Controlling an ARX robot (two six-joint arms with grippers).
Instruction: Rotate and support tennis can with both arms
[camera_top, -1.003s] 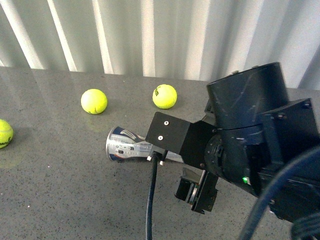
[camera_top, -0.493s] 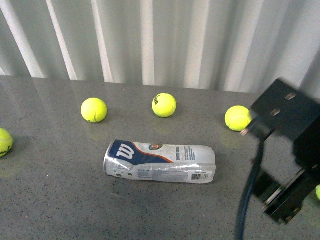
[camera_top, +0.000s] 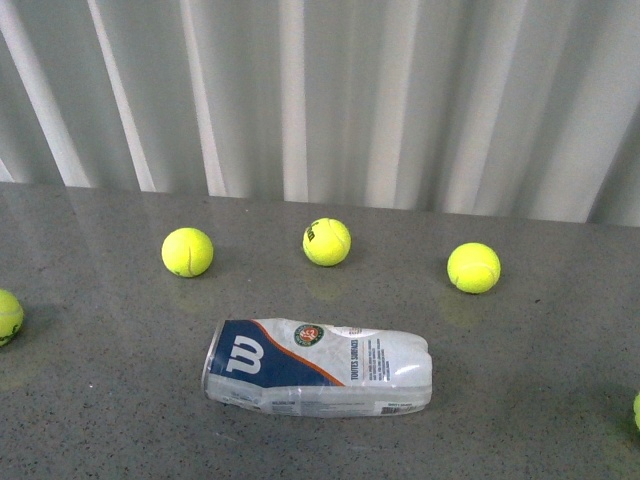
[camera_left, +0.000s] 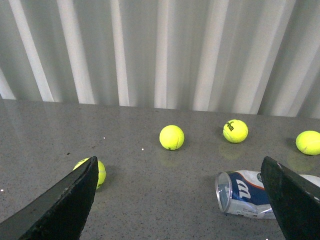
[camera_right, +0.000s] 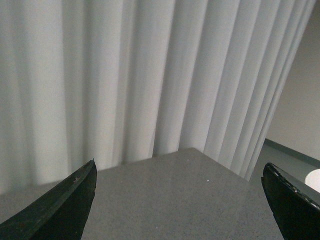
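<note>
Tennis can (camera_top: 318, 366) lies on side on grey table (camera_top: 90, 420), silver rim toward robot's left, untouched. Three tennis balls (camera_top: 327, 241) sit in row beyond can, well apart from it. Left gripper (camera_left: 179, 161) spread wide, empty, off can's rim end. Right gripper (camera_right: 179, 164) spread wide, empty, facing curtain (camera_right: 125, 75); can outside its view.

Risks:
- one-sided push rolls can away
- hard squeeze buckles crumpled wall
- rolling can knocks balls beyond it

The tennis can (camera_top: 318, 367) lies on the table (camera_top: 520, 420), before the balls (camera_top: 327, 242).
</note>
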